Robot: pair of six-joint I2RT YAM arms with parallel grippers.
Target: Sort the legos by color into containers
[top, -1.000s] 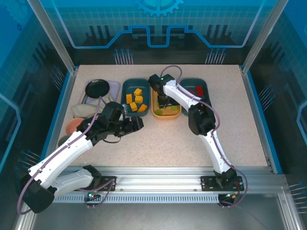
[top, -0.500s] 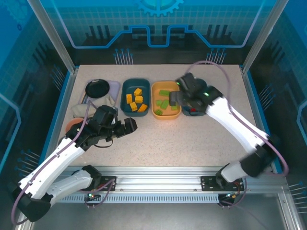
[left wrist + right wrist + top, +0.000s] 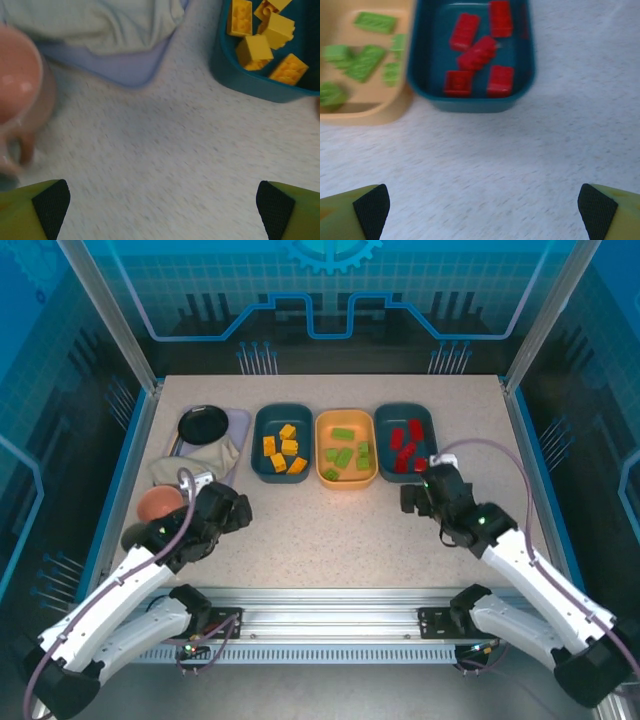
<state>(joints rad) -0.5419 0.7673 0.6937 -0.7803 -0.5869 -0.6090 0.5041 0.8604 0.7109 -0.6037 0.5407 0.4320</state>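
Note:
Three containers stand in a row at the back. The left teal tray point(image 3: 259, 443) point(image 3: 240, 82) holds several orange-yellow legos point(image 3: 281, 449) point(image 3: 257, 47). In the orange-yellow tray point(image 3: 321, 452) point(image 3: 375, 112) lie several green legos point(image 3: 346, 456) point(image 3: 365, 62). The right teal tray point(image 3: 381, 440) point(image 3: 470, 102) holds several red legos point(image 3: 405, 445) point(image 3: 475, 52). My left gripper point(image 3: 236, 507) point(image 3: 162, 205) hangs open over bare table, short of the left teal tray. My right gripper point(image 3: 418, 490) point(image 3: 484, 205) is open and empty, just in front of the red tray.
A black round dish point(image 3: 203, 423) sits on a lavender tray point(image 3: 238, 425) point(image 3: 125, 70) at the back left. A pale cloth point(image 3: 195, 462) point(image 3: 100, 22) and a pink mug point(image 3: 160, 503) point(image 3: 17, 85) lie beside my left gripper. The table is speckled beige.
Both arms have drawn back toward the near edge. The right gripper left the orange-yellow tray and swung to the right. Both grippers opened wide.

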